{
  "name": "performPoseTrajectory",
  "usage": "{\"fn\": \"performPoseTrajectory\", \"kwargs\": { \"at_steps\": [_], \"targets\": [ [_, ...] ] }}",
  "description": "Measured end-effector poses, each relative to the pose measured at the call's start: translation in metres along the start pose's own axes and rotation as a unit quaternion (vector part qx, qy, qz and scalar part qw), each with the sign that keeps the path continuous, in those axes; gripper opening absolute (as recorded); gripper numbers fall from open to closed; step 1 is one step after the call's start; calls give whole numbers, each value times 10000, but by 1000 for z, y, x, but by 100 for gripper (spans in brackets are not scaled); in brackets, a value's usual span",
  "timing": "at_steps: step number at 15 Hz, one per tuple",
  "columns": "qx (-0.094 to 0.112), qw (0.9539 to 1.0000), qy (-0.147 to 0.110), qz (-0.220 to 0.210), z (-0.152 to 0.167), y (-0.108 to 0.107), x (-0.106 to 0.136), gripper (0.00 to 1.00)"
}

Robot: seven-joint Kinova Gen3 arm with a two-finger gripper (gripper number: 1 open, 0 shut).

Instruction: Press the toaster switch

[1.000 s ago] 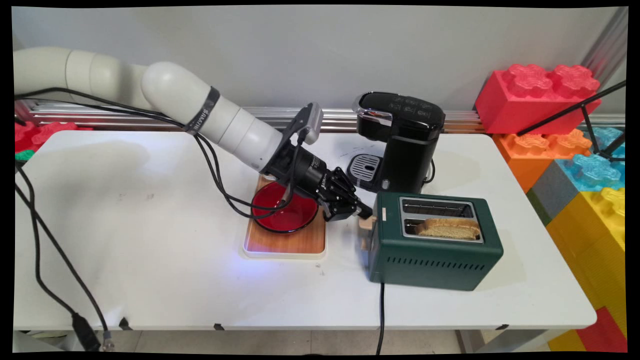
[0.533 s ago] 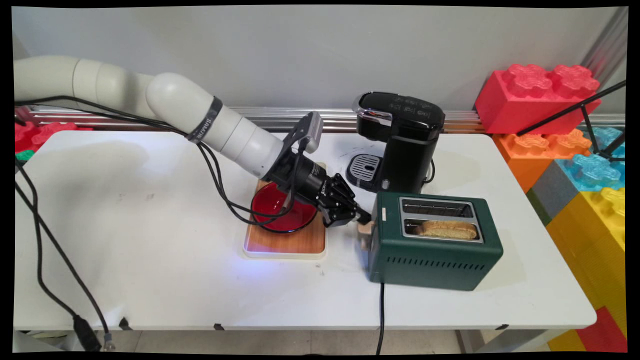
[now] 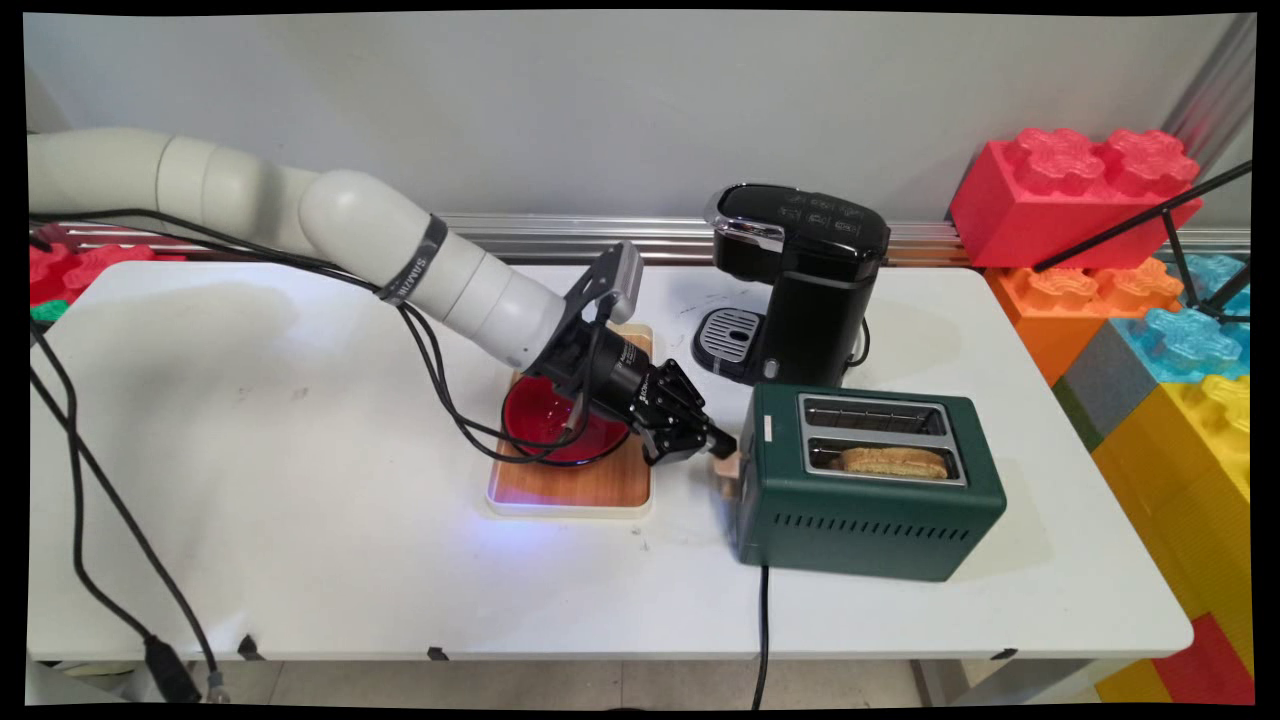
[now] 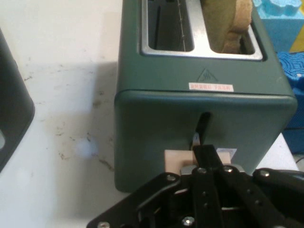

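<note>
1. The black two-finger gripper (image 3: pixel 722 442) has its fingers drawn together, tips pressed on top of the pale beige lever knob (image 3: pixel 730 470) at the left end of the dark green two-slot toaster (image 3: pixel 868 482).
2. In the hand view, the closed fingertips (image 4: pixel 205 156) lie over the knob (image 4: pixel 177 160), which sits low in the vertical slot of the toaster's end face.
3. A browned slice of toast (image 3: pixel 888 461) sits sunk in the toaster's near slot; the far slot holds nothing.
4. Just left of the gripper, a shiny red bowl (image 3: pixel 545 425) rests on a wooden tray with a white rim (image 3: pixel 570 488).
5. Behind the toaster stands a black pod coffee machine (image 3: pixel 800 280) on the white table (image 3: pixel 300 520).
</note>
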Motion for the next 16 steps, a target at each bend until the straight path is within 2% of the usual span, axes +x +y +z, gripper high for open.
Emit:
{"fn": "performPoseTrajectory", "kwargs": {
  "at_steps": [16],
  "targets": [
    [46,10000,-50,-45,13,-1,-17,0]
  ]
}}
